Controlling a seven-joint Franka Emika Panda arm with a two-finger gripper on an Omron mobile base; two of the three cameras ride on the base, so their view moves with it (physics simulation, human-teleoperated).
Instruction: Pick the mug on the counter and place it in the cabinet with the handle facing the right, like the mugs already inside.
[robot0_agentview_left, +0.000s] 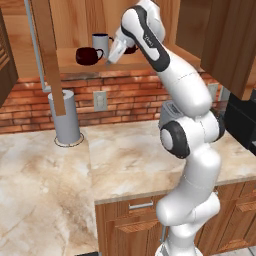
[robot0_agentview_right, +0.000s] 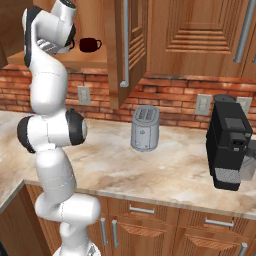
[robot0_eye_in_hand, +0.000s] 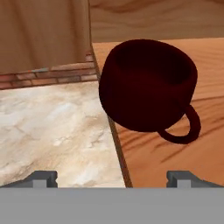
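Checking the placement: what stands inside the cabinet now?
On the cabinet shelf stand a maroon mug and a tall grey mug. Another maroon mug stands further right. The arm covers part of the shelf.

A grey toaster (robot0_agentview_right: 145, 128) stands against the brick wall (robot0_agentview_right: 170, 97); right of the toaster sits a black coffee machine (robot0_agentview_right: 228, 142), well apart. A grey canister (robot0_agentview_left: 66, 117) stands elsewhere.

Maroon mug (robot0_eye_in_hand: 146, 83) on shelf (robot0_eye_in_hand: 175, 162), jaws apart

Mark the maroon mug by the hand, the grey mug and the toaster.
maroon mug (robot0_eye_in_hand: 146, 83), hand view, on its belly.
grey mug (robot0_agentview_left: 101, 45), left base view, on its wall.
toaster (robot0_agentview_right: 145, 129), right base view, on its front.
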